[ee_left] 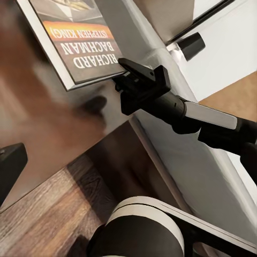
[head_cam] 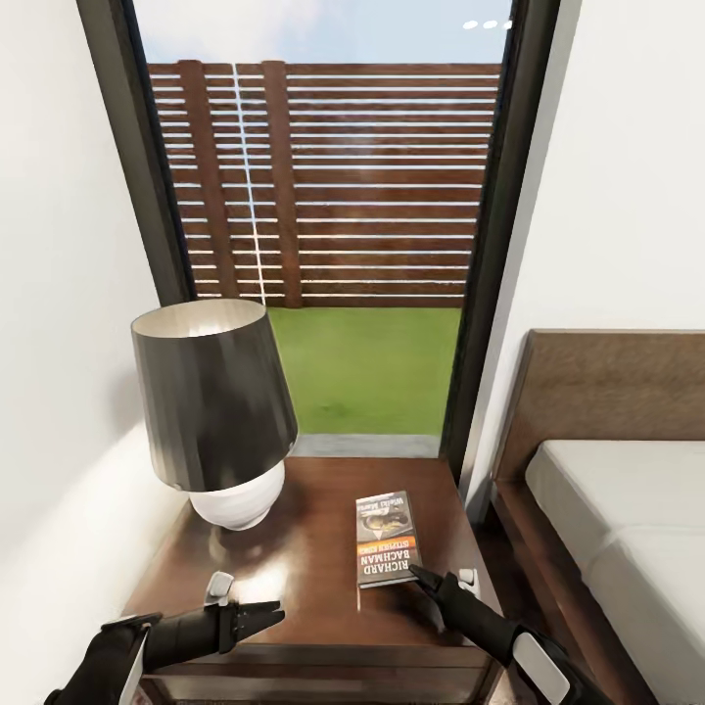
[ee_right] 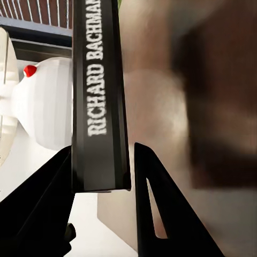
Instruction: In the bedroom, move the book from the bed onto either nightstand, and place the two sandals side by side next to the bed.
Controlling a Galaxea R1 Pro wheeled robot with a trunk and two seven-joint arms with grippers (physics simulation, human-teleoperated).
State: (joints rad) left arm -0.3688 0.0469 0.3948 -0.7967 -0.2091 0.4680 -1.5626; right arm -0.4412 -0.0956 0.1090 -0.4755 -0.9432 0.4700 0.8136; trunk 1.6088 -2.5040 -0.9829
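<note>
1. Book (head_cam: 386, 540): is held flat just above the nightstand (head_cam: 313, 587), beside the lamp (head_cam: 217, 411).
2. Right gripper (head_cam: 423, 576): at the book's near edge, fingers closed on the book on either side of the spine.
3. Left gripper (head_cam: 264, 617): hovers over the nightstand's front, open and empty.
4. Bed (head_cam: 627, 529): right of the nightstand.

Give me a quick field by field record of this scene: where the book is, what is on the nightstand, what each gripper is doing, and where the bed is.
book: held flat just above the nightstand, cover up
lamp: on the nightstand, left of the book
right gripper: at the book's near edge, fingers either side of the spine, closed on the book
left gripper: over the nightstand's front edge, holding nothing; open
bed: right of the nightstand
sandals: not placed yet
</note>
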